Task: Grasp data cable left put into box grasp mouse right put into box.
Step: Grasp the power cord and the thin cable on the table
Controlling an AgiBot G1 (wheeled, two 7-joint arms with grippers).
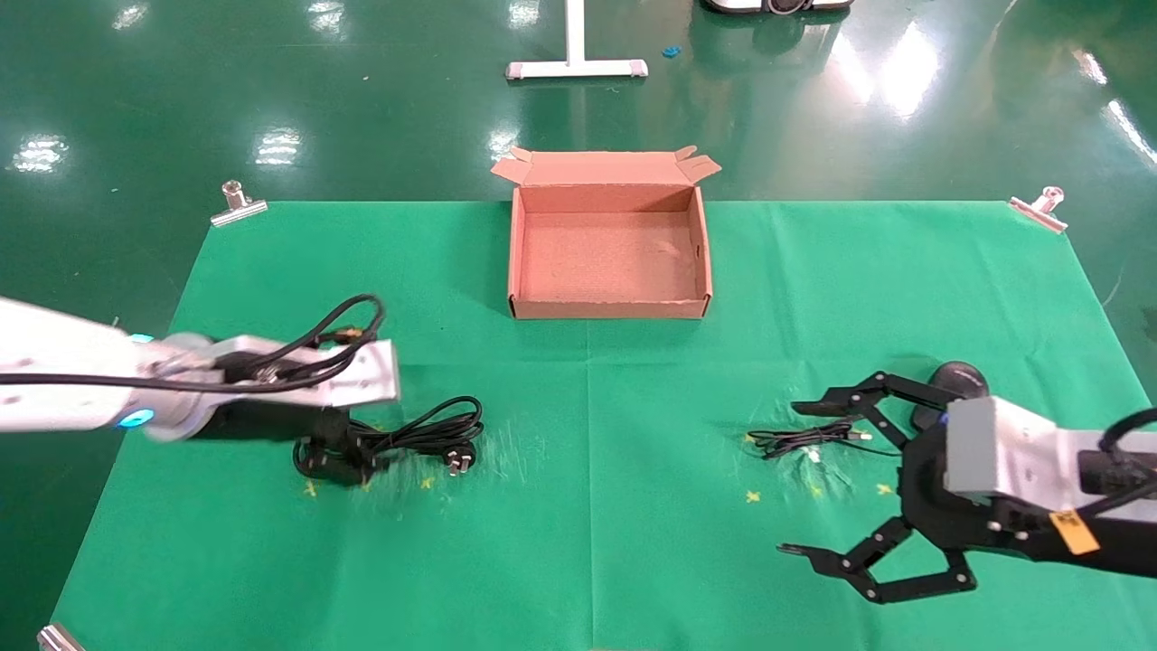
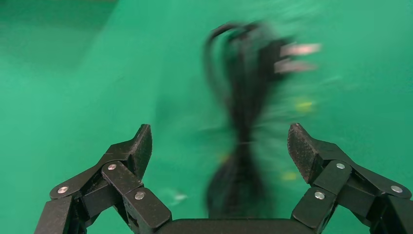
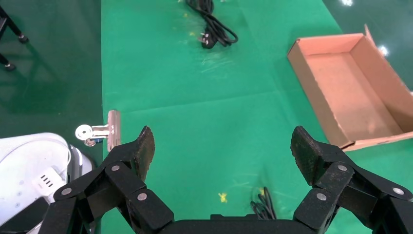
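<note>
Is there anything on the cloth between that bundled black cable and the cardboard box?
No. In the head view only bare green cloth lies between the data cable and the box. The left gripper hangs open over the cable.

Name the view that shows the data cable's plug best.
Right wrist view: the data cable lies sharp on the cloth, plug visible. The head view shows its pronged end, with the coil partly under the left gripper. The left wrist view shows it blurred.
</note>
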